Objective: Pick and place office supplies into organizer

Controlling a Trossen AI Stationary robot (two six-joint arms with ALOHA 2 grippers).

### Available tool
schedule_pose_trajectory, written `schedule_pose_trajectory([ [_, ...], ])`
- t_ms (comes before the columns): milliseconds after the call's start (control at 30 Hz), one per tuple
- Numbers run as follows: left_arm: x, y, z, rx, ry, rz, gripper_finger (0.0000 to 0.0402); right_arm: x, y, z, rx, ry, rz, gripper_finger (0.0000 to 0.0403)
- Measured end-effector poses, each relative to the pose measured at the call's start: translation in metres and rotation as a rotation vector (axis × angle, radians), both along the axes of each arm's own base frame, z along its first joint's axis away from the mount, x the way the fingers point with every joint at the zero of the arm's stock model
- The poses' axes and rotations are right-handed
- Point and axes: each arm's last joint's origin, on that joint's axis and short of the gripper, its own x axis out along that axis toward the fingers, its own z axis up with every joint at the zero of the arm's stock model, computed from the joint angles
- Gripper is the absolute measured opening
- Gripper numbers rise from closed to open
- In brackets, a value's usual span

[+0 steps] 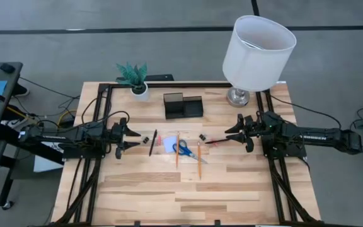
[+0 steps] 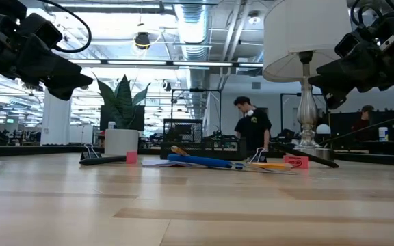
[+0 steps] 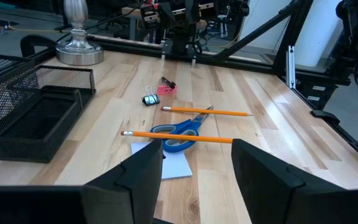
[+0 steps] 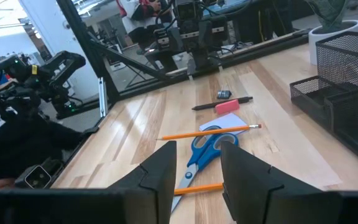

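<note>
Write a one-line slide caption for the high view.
Both arms wait, left hand and right hand open, flanking scissors, pencils and pen lying before the empty organizer.

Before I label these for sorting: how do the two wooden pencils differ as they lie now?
In the left wrist view, the near pencil lies across the blue-handled scissors, touching them; the far pencil lies across the scissors' blades near the tip. The near pencil shows its pink eraser end; the far pencil's ends are too small to read. Both are orange, flat and roughly parallel.
</note>
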Motion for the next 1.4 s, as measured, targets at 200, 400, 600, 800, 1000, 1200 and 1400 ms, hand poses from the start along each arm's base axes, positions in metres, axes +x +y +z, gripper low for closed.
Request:
schedule_pose_trajectory([
  [200,0.0000,0.0000,0.0000,0.000,0.000,0.000,0.0183,0.0000,0.0000,0.0000,0.000,0.000,0.000,0.0118],
  [400,0.0000,0.0000,0.0000,0.000,0.000,0.000,0.0183,0.0000,0.0000,0.0000,0.000,0.000,0.000,0.0118],
  [600,0.0000,0.0000,0.0000,0.000,0.000,0.000,0.0183,0.0000,0.0000,0.0001,0.000,0.000,0.000,0.0118],
  [800,0.0000,0.0000,0.0000,0.000,0.000,0.000,0.0183,0.0001,-0.0004,0.0001,-0.013,-0.002,-0.012,0.0118],
  [1000,0.0000,0.0000,0.0000,0.000,0.000,0.000,0.0183,0.0001,-0.0008,0.0002,-0.017,-0.002,-0.025,0.0118],
  [1200,0.0000,0.0000,0.0000,0.000,0.000,0.000,0.0183,0.0002,-0.0013,0.0004,-0.024,-0.005,-0.041,0.0118],
  [1400,0.0000,0.0000,0.0000,0.000,0.000,0.000,0.0183,0.0003,-0.0020,0.0004,-0.027,-0.004,-0.068,0.0118],
])
